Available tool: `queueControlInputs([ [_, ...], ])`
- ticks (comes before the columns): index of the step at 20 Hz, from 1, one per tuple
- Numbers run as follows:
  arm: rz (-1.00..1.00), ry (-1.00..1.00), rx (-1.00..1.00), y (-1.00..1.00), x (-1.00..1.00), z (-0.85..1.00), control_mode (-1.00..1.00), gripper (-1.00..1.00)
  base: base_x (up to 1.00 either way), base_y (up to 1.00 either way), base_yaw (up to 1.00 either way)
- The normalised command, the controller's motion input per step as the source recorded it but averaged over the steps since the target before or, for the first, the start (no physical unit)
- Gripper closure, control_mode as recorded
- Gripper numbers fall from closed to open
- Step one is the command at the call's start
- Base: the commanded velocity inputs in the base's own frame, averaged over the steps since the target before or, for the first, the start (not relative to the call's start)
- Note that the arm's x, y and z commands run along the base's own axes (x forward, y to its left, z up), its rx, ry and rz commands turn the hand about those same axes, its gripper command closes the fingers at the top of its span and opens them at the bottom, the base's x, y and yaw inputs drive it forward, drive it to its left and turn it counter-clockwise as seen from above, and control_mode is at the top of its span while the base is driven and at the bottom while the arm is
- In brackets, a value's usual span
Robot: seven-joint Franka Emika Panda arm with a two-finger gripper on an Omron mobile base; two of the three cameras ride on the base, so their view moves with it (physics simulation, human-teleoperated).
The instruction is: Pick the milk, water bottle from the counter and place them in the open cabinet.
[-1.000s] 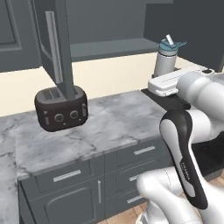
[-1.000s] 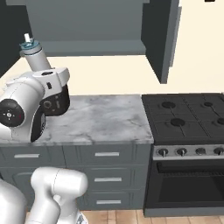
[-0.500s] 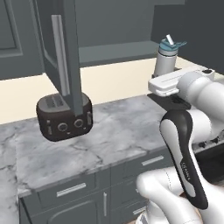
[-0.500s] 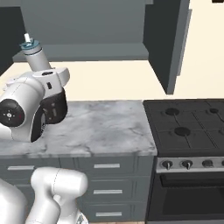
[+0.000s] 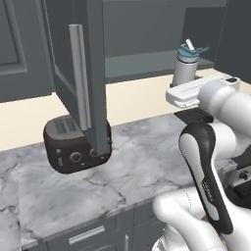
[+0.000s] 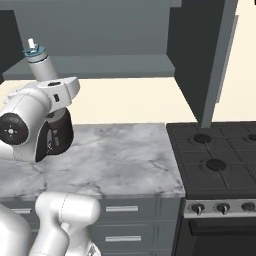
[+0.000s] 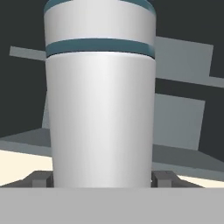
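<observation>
The whole view has grown and slid down in both base views, so the base is driving toward the counter; the bottle (image 5: 185,67) sits upper right in the left view, level with the cabinet (image 6: 100,65) shelf. The claw (image 7: 101,178) is clamped on the bottle's lower body. Placing looks close. Below: a marble surface (image 5: 147,157), toaster (image 5: 73,147) at left, and stove (image 6: 220,155) at right.

Below my jaws: marble worktop (image 5: 147,162), grey-white, veined, over dark drawers. On it, a black toaster (image 5: 73,147) stands down and to my left. Ahead of my jaws: open cabinet (image 6: 115,65), plain grey inner shelf, level with me.
</observation>
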Motion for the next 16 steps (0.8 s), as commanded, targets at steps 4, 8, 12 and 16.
queueControlInputs([
  [4, 0.0, 0.0, 0.0, 0.0, 0.0, 0.0, 1.0, 1.0, 0.46, 0.09, 0.0],
  [8, 0.0, 0.0, 0.0, 0.0, 0.0, 0.0, 1.0, 1.0, 0.29, 0.23, 0.0],
  [12, 0.0, 0.0, 0.0, 0.0, 0.0, 0.0, 1.0, 1.0, 0.18, 0.15, 0.0],
  [16, 0.0, 0.0, 0.0, 0.0, 0.0, 0.0, 1.0, 1.0, 0.03, 0.05, 0.0],
])
